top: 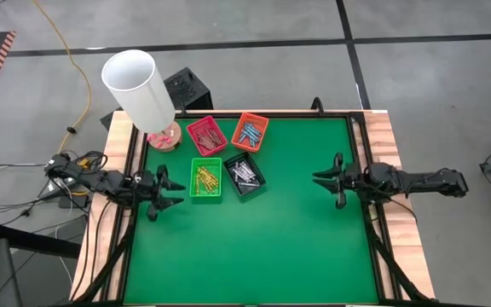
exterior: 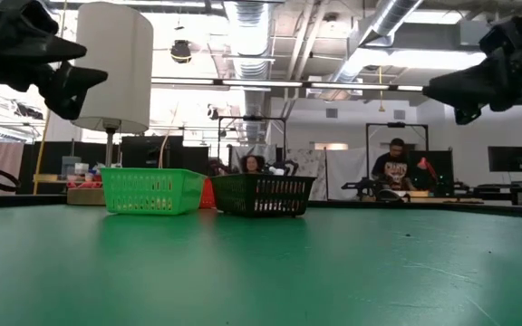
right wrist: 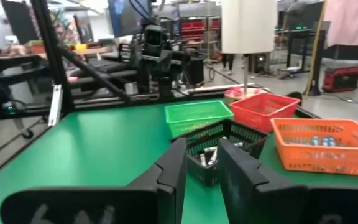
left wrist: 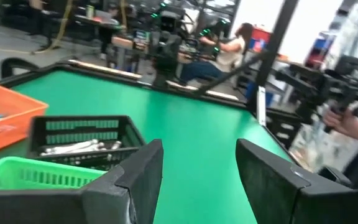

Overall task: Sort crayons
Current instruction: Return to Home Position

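The left claw (top: 174, 194) and the right claw (top: 320, 180) are held released and empty at opposite tabletop (top: 262, 247) edges, apparently parked since the crayons (top: 206, 178) are lodged in trays (top: 193, 164).

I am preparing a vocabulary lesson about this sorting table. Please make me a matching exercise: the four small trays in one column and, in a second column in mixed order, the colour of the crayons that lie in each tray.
Column A
1. red tray
2. orange tray
3. green tray
4. black tray

Column B
a. yellow crayons
b. grey-white crayons
c. red-brown crayons
d. blue crayons

Pairs: 1-c, 2-d, 3-a, 4-b.

The left gripper and the right gripper hang open and empty, one at each side of the table, away from the trays.
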Controlling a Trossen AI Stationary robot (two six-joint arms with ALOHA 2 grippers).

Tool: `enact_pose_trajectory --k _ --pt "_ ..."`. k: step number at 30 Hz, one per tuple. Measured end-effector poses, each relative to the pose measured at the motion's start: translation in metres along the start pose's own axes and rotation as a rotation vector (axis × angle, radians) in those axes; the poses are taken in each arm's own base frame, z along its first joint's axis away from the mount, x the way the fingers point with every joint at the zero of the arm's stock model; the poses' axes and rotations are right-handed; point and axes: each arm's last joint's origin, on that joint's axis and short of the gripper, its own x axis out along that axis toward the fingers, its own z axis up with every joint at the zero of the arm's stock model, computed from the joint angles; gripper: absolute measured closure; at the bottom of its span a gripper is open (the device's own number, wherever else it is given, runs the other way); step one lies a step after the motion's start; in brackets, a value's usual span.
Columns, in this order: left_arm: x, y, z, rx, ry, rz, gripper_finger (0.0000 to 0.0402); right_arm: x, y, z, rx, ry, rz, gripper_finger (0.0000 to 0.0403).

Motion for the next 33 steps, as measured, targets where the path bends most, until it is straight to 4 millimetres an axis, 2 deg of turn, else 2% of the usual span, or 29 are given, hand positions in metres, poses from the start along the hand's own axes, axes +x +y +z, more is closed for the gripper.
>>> enact_pose_trajectory --k 10,18,33 --pt "-0.0001 -0.0013 -0.0031 0.051 0.039 -0.063 0.0210 0.0034 0.0026 -0.0062 -0.018 0.070 0.020 0.0303" --pt "0.0000 -0.0001 -0.0029 0.134 0.029 -0.020 0.0210 0.0034 0.0025 -0.0065 -0.018 0.073 0.020 0.0303" --pt "0.0000 0.0002 -0.0029 0.134 0.027 -0.012 0.0210 0.0034 0.0025 -0.0068 -0.019 0.075 0.020 0.0303"
